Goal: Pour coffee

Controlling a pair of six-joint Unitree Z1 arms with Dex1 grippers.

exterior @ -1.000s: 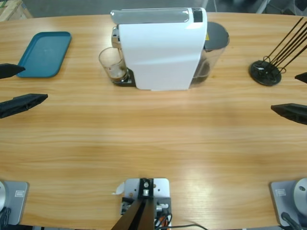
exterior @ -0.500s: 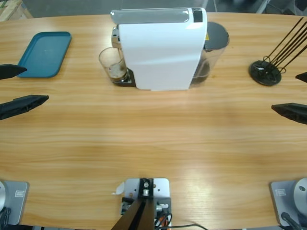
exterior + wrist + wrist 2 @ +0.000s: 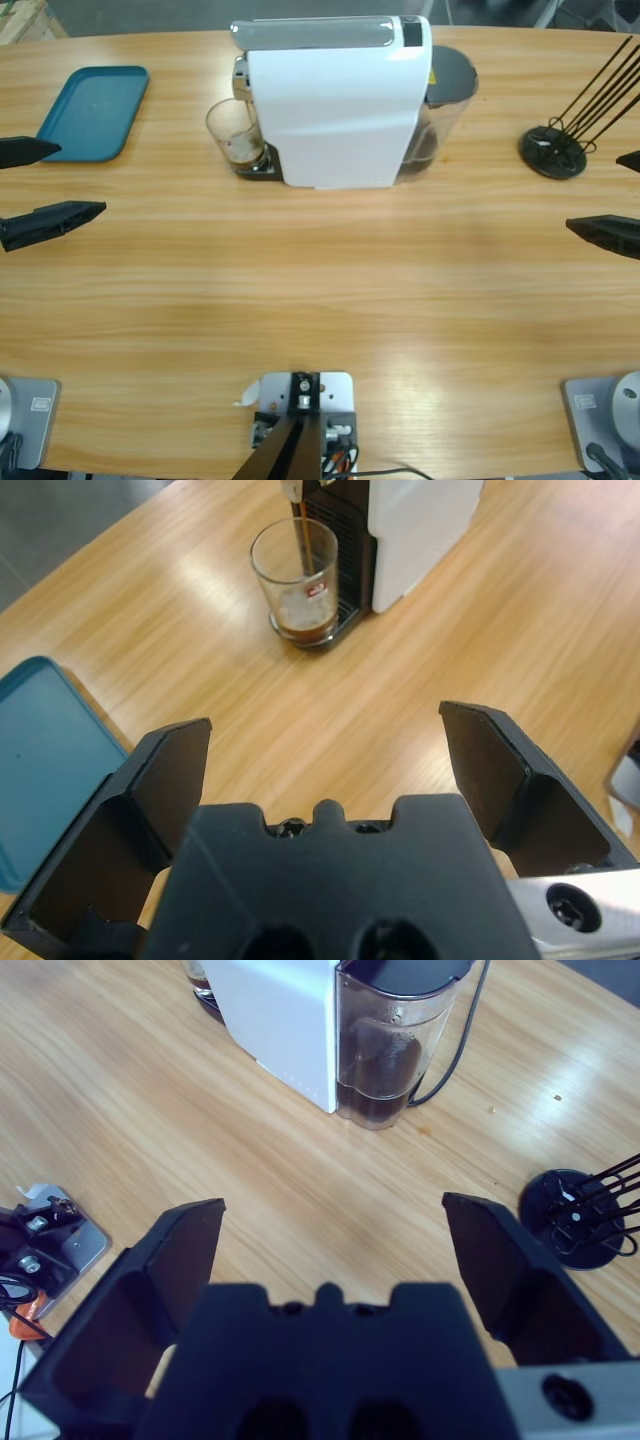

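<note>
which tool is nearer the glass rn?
Left. The left tool is open at the table's left edge, on the glass's side of the machine. The right tool, open, sits at the far right edge.

A teal tray (image 3: 93,112) lies flat on the wooden table (image 3: 330,280) at about ten o'clock, its long side running toward the far edge; in the left wrist view a large part of it shows. At about three o'clock a round black stand (image 3: 552,152) sits on the wood, thin black rods rising from it and leaning toward the upper right corner; the right wrist view catches the same base (image 3: 573,1218). A black cable (image 3: 455,1045) curves across the table toward twelve o'clock, between the stand and the coffee machine. Beyond the table's far rim, grey floor (image 3: 140,14) shows.
</note>
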